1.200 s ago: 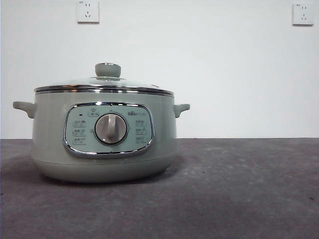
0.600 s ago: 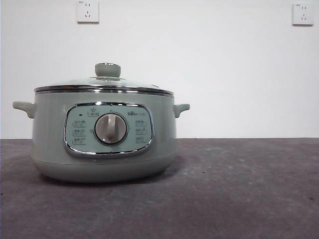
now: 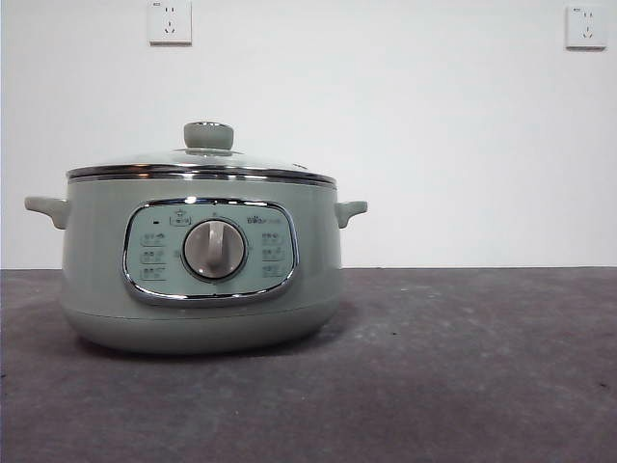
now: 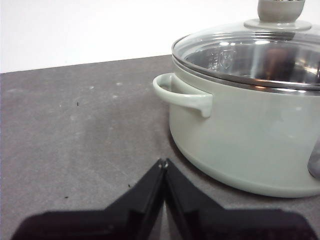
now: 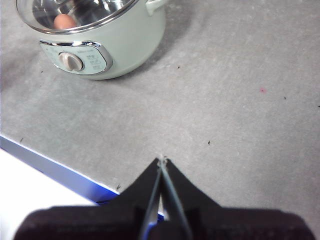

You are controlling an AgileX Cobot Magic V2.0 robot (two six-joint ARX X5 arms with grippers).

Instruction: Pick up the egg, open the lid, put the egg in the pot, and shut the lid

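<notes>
Egg [image 5: 64, 21] inside the pot [image 3: 96, 260], visible through the seated lid [image 3: 207, 160]. Left gripper [image 4: 163, 163] low beside the pot's handle, right gripper [image 5: 161, 161] well apart — both jaws pressed together, empty.

- The pot [image 3: 201, 265] is seen standing alone on the grey table [image 3: 463, 367]; bare tabletop is left on every side of it.
- The pot's opening is covered by the lid [image 3: 202, 164], so entry from above is blocked.
- The lid's knob [image 3: 208, 135] is left unobstructed above and around.
- The side handle [image 4: 182, 93] juts outward, with free tabletop beside and below it.
</notes>
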